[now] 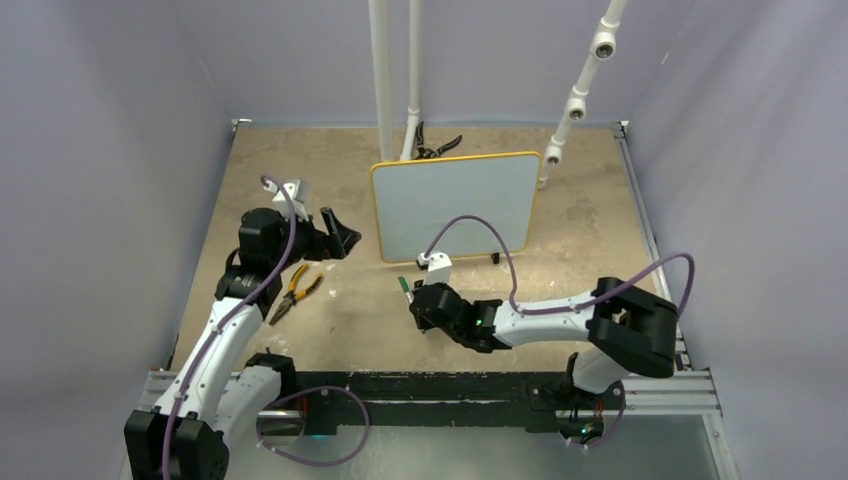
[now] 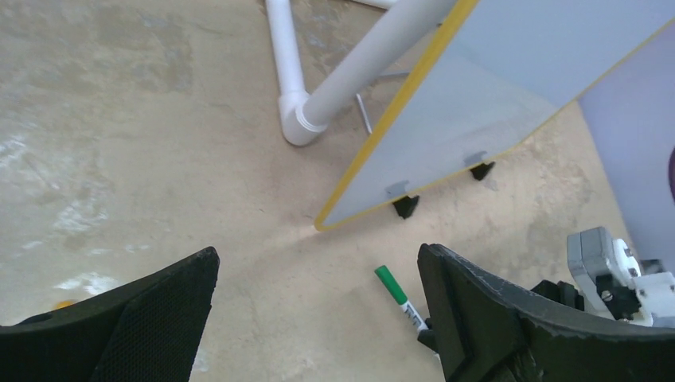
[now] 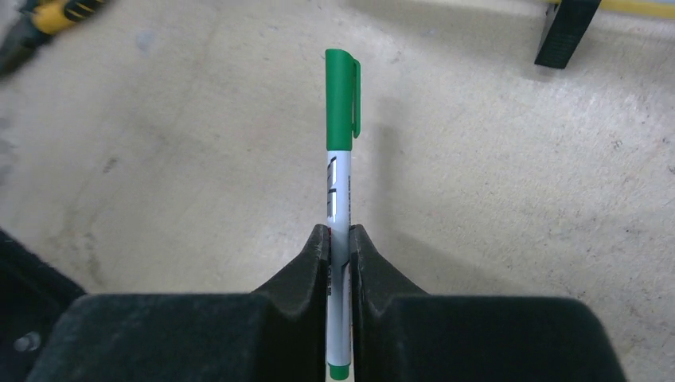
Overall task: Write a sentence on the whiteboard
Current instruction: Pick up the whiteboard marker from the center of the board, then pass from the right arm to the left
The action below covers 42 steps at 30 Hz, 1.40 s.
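The whiteboard point(image 1: 455, 205) stands on small black feet point(image 2: 405, 206) in the far middle of the table point(image 1: 590, 240). Its yellow-framed face is plain pale and turned toward the arms. Just in front of its lower left corner, the right gripper point(image 3: 340, 239) is clamped on the barrel of a marker point(image 3: 341, 159). The green cap is on and points toward the board, low over the tabletop.

The table is mottled tan and scuffed. White pipes point(image 1: 383, 80) rise right behind the board, with a black tool point(image 1: 435, 150) at their base.

The left gripper point(image 2: 317, 263) hangs to the board's left, jaws spread wide and holding nothing. Yellow-handled pliers point(image 1: 293, 292) lie near it.

Grey walls close in the far edge and both sides. Bare tabletop lies to the right of the board.
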Motion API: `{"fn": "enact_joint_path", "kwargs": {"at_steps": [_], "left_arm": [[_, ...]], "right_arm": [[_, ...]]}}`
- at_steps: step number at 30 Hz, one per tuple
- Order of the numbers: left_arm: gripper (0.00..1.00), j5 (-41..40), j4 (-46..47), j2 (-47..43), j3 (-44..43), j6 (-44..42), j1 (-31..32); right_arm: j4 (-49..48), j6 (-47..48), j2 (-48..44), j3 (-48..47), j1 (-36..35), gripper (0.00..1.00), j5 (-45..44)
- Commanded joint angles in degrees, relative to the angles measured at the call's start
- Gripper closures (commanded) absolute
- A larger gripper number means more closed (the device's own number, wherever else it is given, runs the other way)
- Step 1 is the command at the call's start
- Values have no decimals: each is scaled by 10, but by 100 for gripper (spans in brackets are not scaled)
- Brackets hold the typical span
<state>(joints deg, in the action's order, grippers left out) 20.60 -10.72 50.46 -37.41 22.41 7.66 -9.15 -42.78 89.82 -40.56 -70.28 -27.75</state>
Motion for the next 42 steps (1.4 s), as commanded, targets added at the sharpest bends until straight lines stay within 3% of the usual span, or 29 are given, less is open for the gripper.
{"fn": "enact_joint_path", "kwargs": {"at_steps": [1, 7, 11, 15, 22, 25, 31, 42], "left_arm": [[5, 75, 63, -59, 54, 120, 6], [5, 114, 90, -151, 111, 229, 14], [4, 173, 98, -160, 139, 256, 18], [3, 210, 173, -146, 164, 294, 42], [3, 131, 192, -77, 120, 275, 182], [5, 105, 198, -65, 124, 281, 197], [18, 70, 271, -78, 166, 345, 197], [52, 83, 303, -39, 148, 361, 198]], "right_arm": [[-86, 32, -59, 28, -3, 100, 30], [-92, 64, -122, 47, -3, 100, 58], [-134, 110, -185, 83, -3, 100, 88], [-167, 125, -240, 117, -3, 100, 115], [-156, 133, -273, 109, -3, 100, 87], [-155, 144, -276, 104, -3, 100, 91], [-164, 153, -296, 117, -3, 100, 104], [-169, 170, -294, 115, -3, 100, 116]]}}
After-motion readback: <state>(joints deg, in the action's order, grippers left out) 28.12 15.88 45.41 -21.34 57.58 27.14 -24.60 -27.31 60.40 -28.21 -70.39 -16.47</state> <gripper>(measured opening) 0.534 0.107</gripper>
